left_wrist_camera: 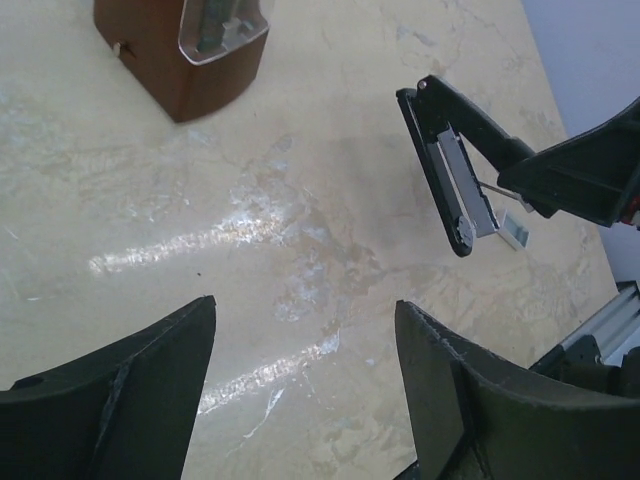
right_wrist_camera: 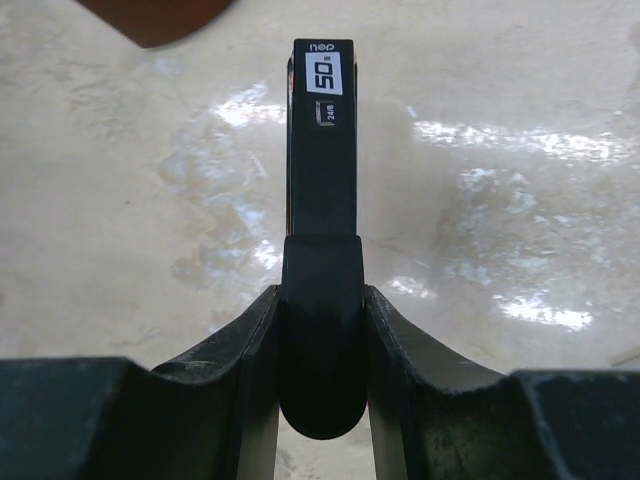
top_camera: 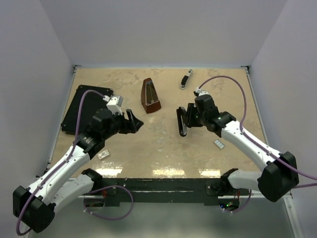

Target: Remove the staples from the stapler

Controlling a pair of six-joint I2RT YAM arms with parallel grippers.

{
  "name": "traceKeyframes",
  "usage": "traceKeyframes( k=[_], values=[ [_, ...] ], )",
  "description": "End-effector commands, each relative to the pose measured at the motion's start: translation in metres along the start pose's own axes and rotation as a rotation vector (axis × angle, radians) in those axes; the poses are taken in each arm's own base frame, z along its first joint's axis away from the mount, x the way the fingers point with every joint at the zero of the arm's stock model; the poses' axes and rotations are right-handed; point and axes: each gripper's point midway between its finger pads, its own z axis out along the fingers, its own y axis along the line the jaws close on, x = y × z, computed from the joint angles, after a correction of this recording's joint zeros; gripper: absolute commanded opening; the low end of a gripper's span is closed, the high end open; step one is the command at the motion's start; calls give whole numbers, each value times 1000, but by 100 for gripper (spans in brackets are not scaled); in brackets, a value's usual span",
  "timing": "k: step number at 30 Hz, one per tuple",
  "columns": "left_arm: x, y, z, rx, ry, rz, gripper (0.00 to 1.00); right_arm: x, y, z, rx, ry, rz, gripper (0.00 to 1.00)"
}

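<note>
Right pincer point(right_wrist_camera: 321, 297) clenched on the stapler point(right_wrist_camera: 322, 180), hinged open right of the metronome point(top_camera: 150, 95); left pincer point(left_wrist_camera: 305, 335) released, empty; unloading seemingly not yet done

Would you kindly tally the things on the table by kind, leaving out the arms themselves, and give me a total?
Large flat black case: 1
Brown metronome: 1
Stapler: 1
Small black-and-silver tool at the far edge: 1
Small silvery-grey strip: 1
Small white dotted piece: 1
Total: 6
</note>
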Motion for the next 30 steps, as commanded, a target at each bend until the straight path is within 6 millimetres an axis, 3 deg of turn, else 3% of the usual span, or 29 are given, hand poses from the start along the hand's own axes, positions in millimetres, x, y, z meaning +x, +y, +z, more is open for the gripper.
traceKeyframes(
  k=[1, 4, 5, 11, 15, 23, 30],
  values=[
    [10, -21, 14, 120, 35, -91, 76, -30, 58, -39, -298, -134, 62, 0],
    [12, -30, 23, 163, 40, -137, 76, -35, 73, -54, -386, -167, 103, 0],
    [6, -40, 26, 205, 14, -159, 75, -41, 78, -63, -423, -198, 124, 0],
    [11, -75, 38, 358, 23, -243, 75, -52, 94, -86, -531, -278, 155, 0],
    [20, -87, 55, 359, 57, -250, 73, -52, 98, -88, -560, -286, 159, 0],
    [29, -109, 70, 379, 73, -229, 71, -47, 103, -94, -595, -298, 154, 0],
    [40, -111, 83, 360, 97, -218, 70, -43, 102, -97, -603, -301, 145, 0]
  ],
)
